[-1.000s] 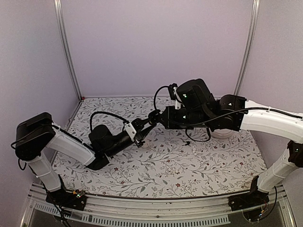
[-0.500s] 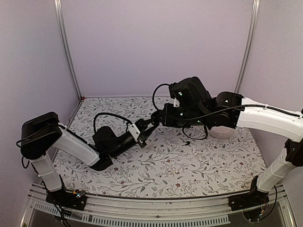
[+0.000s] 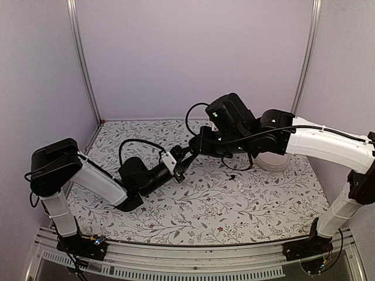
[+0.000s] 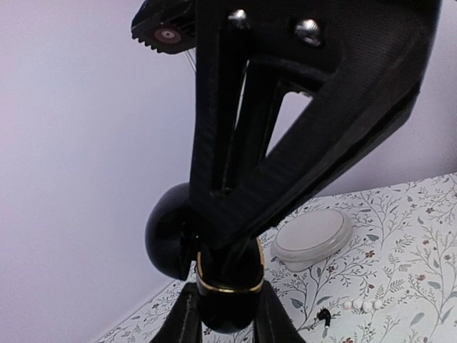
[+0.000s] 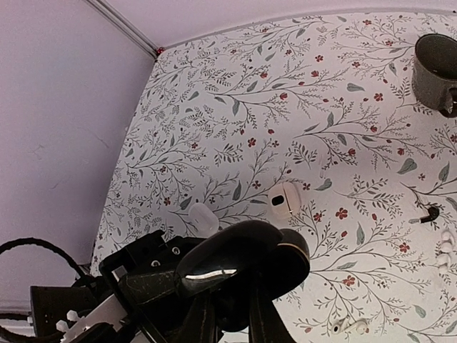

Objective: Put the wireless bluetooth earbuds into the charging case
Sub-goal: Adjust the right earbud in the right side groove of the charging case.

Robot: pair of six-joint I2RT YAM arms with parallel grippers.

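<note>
Tabletop [image 3: 234,205] same; L arm [image 3: 99,181], R arm [image 3: 322,143] closer round charging case [image 4: 227,311].

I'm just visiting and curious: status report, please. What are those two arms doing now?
Left gripper shut on black charging case, held above table. Right gripper clamped on it too. White earbuds lying on table, not inserted. Dark mug well clear.
</note>
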